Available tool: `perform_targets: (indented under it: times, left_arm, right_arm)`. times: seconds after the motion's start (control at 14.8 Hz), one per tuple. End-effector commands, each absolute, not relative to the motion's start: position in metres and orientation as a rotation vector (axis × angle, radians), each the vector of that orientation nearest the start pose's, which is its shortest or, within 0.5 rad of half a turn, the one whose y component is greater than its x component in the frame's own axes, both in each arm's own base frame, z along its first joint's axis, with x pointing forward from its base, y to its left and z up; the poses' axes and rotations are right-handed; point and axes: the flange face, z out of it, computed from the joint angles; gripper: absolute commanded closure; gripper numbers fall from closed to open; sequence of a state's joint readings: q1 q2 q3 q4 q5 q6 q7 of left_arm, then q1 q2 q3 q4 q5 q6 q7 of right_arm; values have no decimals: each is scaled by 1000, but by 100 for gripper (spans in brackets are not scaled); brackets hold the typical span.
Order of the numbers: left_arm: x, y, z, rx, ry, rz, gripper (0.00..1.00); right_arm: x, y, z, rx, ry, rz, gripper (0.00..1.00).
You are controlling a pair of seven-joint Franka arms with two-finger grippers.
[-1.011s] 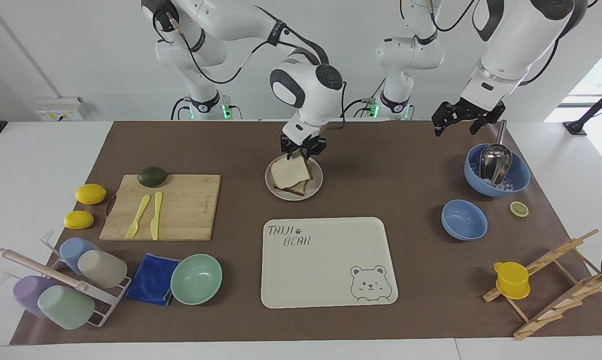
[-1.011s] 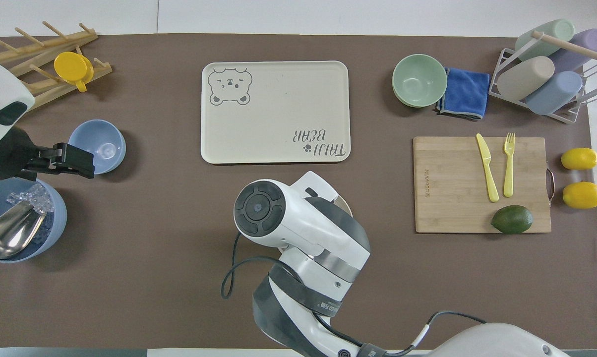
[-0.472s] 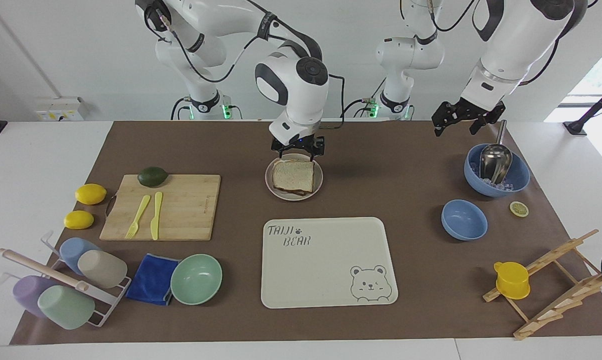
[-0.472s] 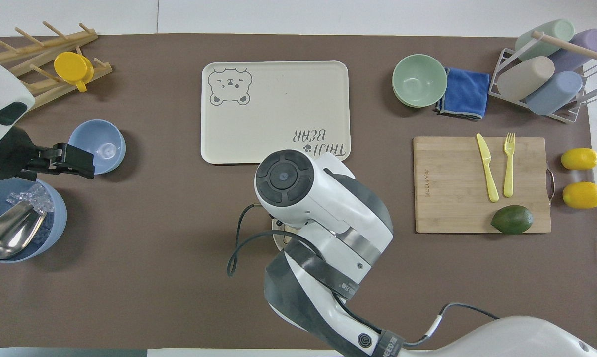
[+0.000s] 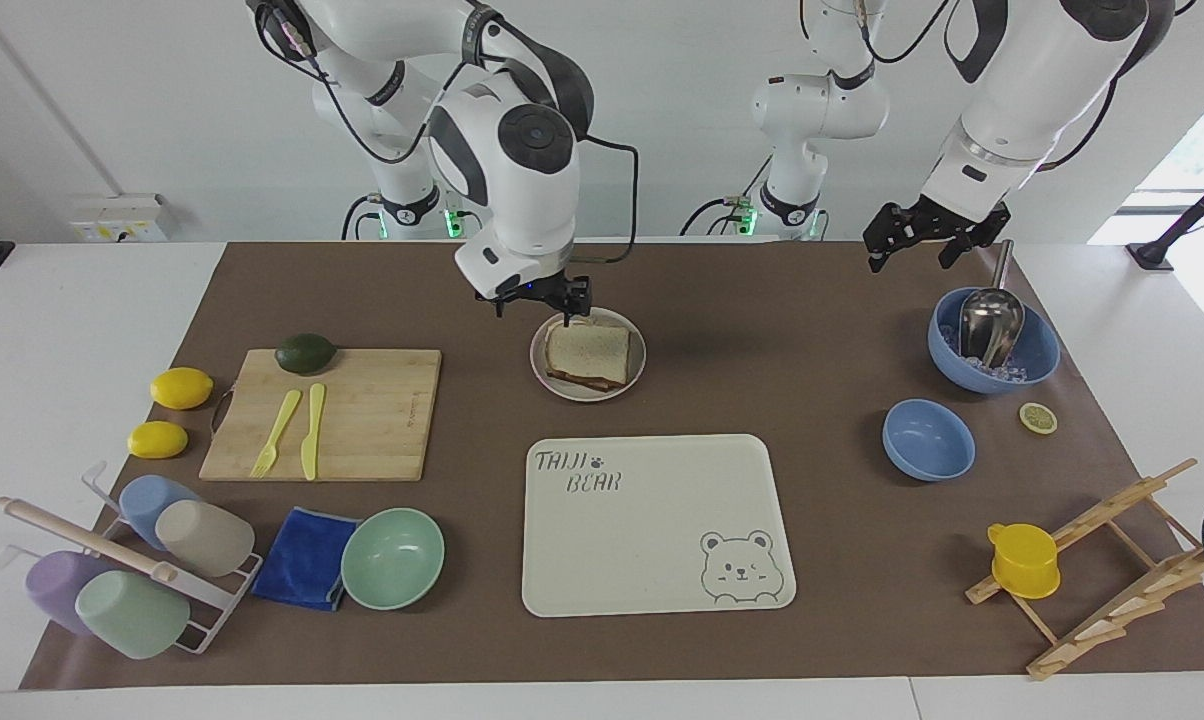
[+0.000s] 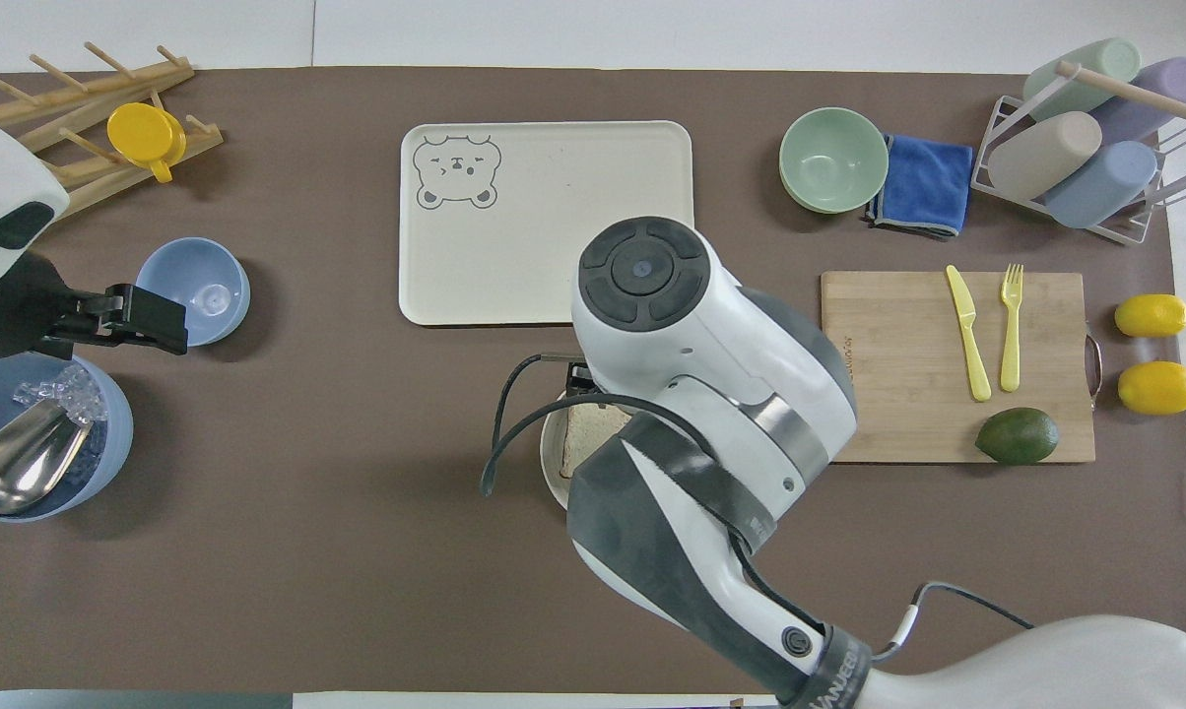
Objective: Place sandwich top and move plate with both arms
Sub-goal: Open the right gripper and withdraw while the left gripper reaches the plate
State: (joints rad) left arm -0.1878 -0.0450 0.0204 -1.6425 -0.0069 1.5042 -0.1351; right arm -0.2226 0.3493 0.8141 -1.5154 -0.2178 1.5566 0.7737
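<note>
Released since a second ago, the sandwich top (image 5: 589, 350) is now lying flat on the stack on the plate (image 5: 635, 374), where it was then hanging tilted from the right tool (image 5: 537, 296).

Facing view: the right tool is hovering over the plate's edge nearest the robots, toward the right arm's end of the table, with its fingers spread and holding nothing. The sandwich top is showing a pale tan crumb and a brown crust, with a darker layer peeking out beneath it. The small round beige-grey plate is sitting on the table nearer to the robots than the cream tray (image 5: 652, 580). The left tool (image 5: 924, 240) is waiting in the air over the table near the blue bowl (image 5: 1037, 345) holding the metal scoop (image 5: 990, 320); its fingers are spread.

Overhead view: the right arm's white wrist is covering most of the plate (image 6: 552, 463), leaving a sliver of rim and a corner of the sandwich top (image 6: 593, 433) showing, and hiding the right tool. The left tool (image 6: 164, 317) is appearing beside the small blue bowl (image 6: 194, 290), a closeness the facing view does not suggest.
</note>
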Motion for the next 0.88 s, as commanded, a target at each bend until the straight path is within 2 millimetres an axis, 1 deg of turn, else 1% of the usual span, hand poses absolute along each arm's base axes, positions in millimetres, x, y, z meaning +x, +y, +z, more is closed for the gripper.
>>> perform_targets:
  times: [0.0, 0.13, 0.27, 0.34, 0.4, 0.47, 0.54, 0.61, 0.67, 0.74, 0.81]
  left_arm:
    - [519, -83, 615, -3117, 52, 150, 0]
    - [518, -86, 615, -3116, 57, 152, 0]
    - [516, -87, 615, -3116, 62, 162, 0]
    - [516, -89, 614, -3115, 64, 164, 0]
    - [514, -91, 610, -3112, 69, 178, 0]
    - [511, -94, 611, -3114, 81, 164, 0]
    - [510, -97, 606, -3114, 84, 159, 0]
    - [510, -101, 604, -3119, 84, 127, 0]
    - [507, -104, 594, -3129, 55, 112, 0]
    - [502, -113, 587, -3163, 30, 87, 0]
    - [498, -125, 576, -3196, 2, 61, 0]
  right_arm:
    - [564, 230, 518, -3187, 296, 268, 0]
    - [570, 210, 523, -3181, 238, 260, 0]
    - [577, 191, 524, -3171, 251, 264, 0]
    - [579, 179, 528, -3165, 250, 265, 0]
    - [584, 159, 527, -3166, 240, 276, 0]
    - [589, 137, 525, -3147, 235, 303, 0]
    - [594, 113, 528, -3134, 239, 297, 0]
    - [595, 95, 537, -3126, 213, 271, 0]
    - [596, 72, 543, -3121, 205, 254, 0]
    - [597, 52, 546, -3096, 222, 252, 0]
    - [594, 37, 557, -3064, 254, 227, 0]
